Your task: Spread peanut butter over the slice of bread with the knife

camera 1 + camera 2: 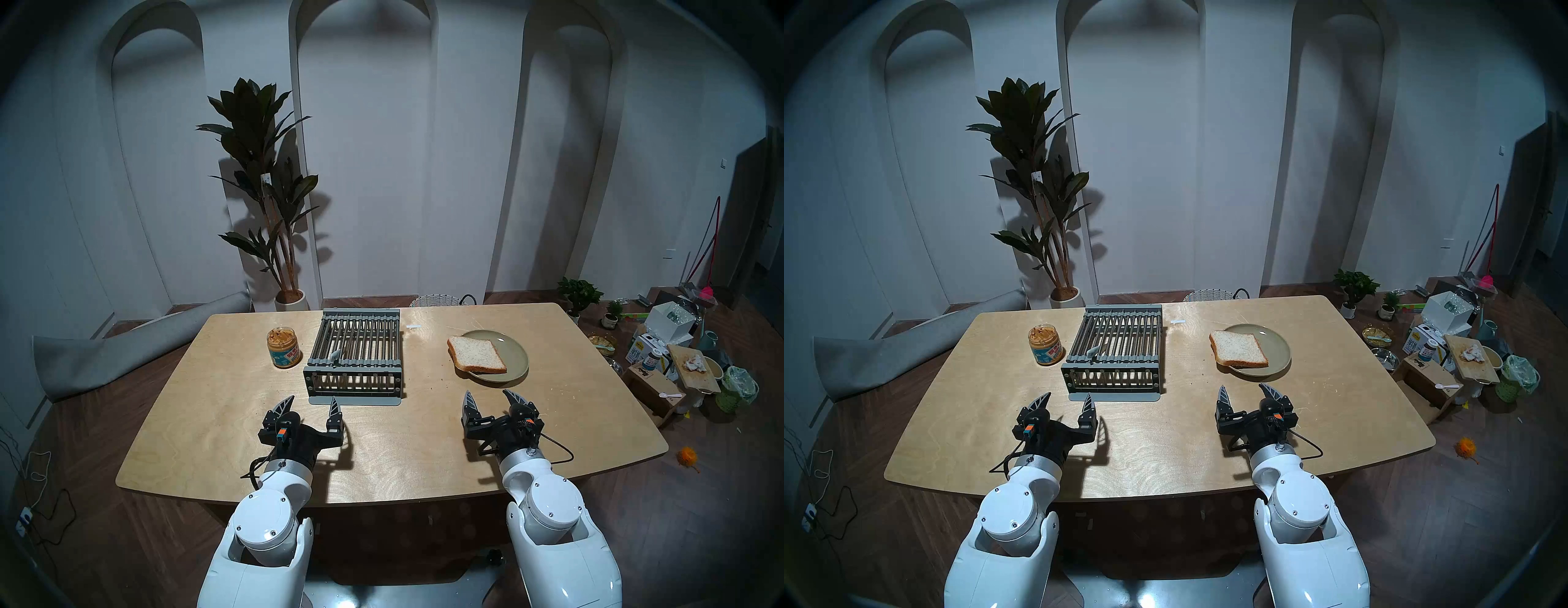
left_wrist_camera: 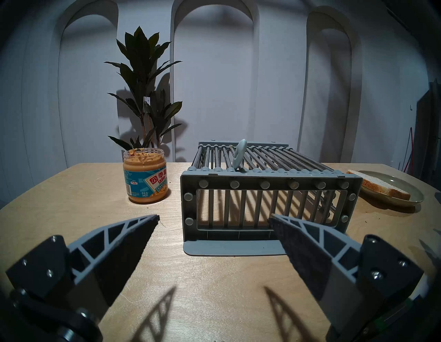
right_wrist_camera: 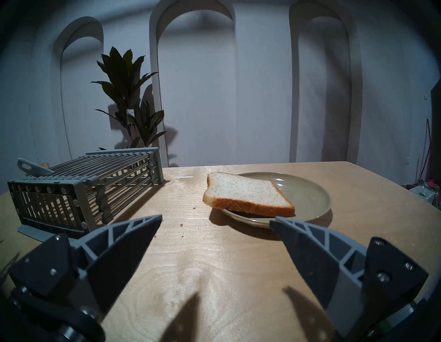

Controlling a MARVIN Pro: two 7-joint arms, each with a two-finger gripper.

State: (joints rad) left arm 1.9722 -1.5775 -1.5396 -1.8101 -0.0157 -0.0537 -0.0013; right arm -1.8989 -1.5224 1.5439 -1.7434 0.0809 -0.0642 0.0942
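An open jar of peanut butter [image 1: 284,347] [image 2: 144,175] stands on the table, left of a grey slatted rack [image 1: 355,353] [image 2: 262,191]. The knife [image 1: 336,353] [image 2: 239,155] [image 3: 33,166] rests in the rack with its pale grey handle sticking up; its blade is hidden among the bars. The slice of bread [image 1: 477,354] [image 3: 245,194] lies on a pale green plate [image 1: 511,361] [image 3: 307,195], overhanging its left rim. My left gripper [image 1: 313,402] [image 2: 214,218] is open and empty in front of the rack. My right gripper [image 1: 492,395] [image 3: 216,223] is open and empty in front of the plate.
The wooden table [image 1: 382,446] has rounded edges. A small white strip [image 1: 412,326] lies behind the rack's right corner. A potted plant [image 1: 271,191] stands behind the table. Boxes and clutter [image 1: 679,352] crowd the floor on the right. A grey rolled mat [image 1: 127,339] lies at left.
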